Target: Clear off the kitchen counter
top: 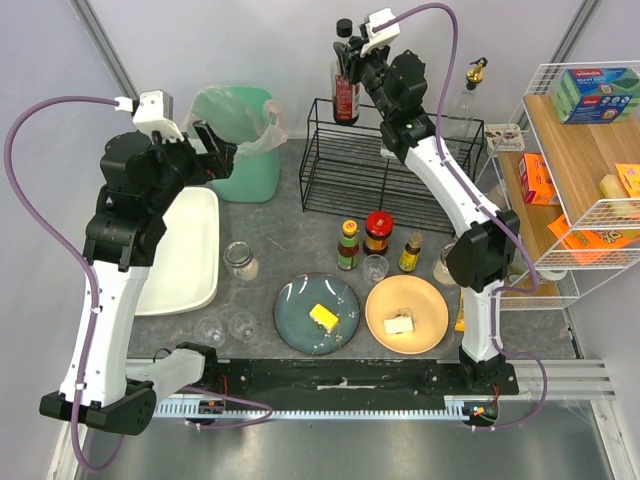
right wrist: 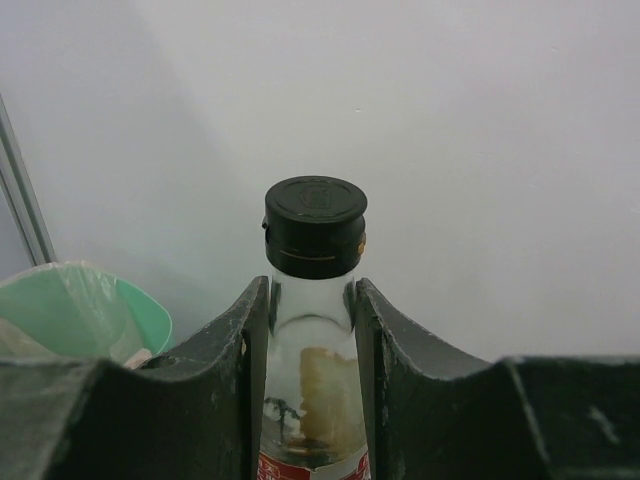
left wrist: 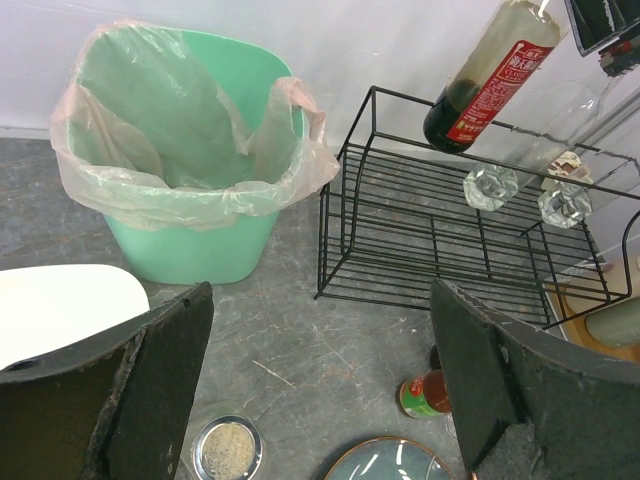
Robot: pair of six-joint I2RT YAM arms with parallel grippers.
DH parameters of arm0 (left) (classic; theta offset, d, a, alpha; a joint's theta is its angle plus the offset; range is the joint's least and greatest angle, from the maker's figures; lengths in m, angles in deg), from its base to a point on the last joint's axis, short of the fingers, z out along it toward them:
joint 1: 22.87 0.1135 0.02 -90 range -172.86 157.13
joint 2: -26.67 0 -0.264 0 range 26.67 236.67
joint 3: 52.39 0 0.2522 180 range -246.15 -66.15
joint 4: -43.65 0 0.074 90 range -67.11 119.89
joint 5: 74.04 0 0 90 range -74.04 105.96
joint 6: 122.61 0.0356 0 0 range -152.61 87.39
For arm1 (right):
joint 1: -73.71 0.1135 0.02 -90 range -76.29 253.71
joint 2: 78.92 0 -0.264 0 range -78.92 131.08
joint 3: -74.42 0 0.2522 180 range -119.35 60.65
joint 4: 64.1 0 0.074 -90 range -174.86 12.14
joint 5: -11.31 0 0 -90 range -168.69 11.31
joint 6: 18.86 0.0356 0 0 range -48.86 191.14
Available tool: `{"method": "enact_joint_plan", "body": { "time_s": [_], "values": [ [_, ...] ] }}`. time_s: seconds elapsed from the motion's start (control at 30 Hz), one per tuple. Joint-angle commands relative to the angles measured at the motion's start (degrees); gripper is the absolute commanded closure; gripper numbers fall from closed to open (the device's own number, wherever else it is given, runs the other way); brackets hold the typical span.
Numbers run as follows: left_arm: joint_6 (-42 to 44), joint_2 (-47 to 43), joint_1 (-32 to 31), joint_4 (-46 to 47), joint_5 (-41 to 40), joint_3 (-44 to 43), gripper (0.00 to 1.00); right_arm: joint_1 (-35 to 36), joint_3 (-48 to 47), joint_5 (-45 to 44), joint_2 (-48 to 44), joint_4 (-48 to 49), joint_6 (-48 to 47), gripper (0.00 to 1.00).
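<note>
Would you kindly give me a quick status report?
Left gripper jaws open, empty. Right gripper jaws shut on bottle, lifted near rack. Counter uncleared: plates, sauce bottles.

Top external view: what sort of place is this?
Probably a mock kitchen inside a robot test cell. A dark, stone-look kitchen counter carries sauce bottles and a blue plate, with a lined green bin beside them and plain white panels behind.

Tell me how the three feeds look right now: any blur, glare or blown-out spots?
Top external: even light, soft shadows, the white tub nearly washed out. Left wrist: bin and wire rack sharp, the near fingers soft at the edges. Right wrist: bottle crisp, the bin behind it soft.
</note>
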Motion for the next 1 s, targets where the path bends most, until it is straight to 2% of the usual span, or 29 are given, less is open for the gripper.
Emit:
{"method": "enact_joint_plan", "body": {
  "time_s": [0.0, 0.3, 0.7, 0.83, 0.97],
  "values": [
    [0.9, -0.1, 0.2, 1.8, -0.7, -1.4, 0.06, -0.3, -1.0, 0.0, 0.2, 9.7, 1.7, 1.0],
    [0.8, 0.1, 0.2, 1.8, -0.8, -1.5, 0.06, -0.4, -1.1, -6.5, 0.9, 15.5, 3.5, 1.0],
    [0.9, -0.5, 0.1, 1.8, -0.7, -1.3, 0.06, -0.4, -3.2, -6.9, 3.3, 16.9, 4.6, 1.0],
    [1.0, -0.3, 0.2, 1.7, -0.7, -1.7, 0.06, -0.5, -8.1, -8.0, 6.0, 16.0, 3.3, 1.0],
    [1.0, 0.0, 0.2, 1.6, -0.8, -1.7, 0.06, -0.5, -8.4, -8.5, 6.3, 17.0, 2.8, 1.0]
  ]
}}
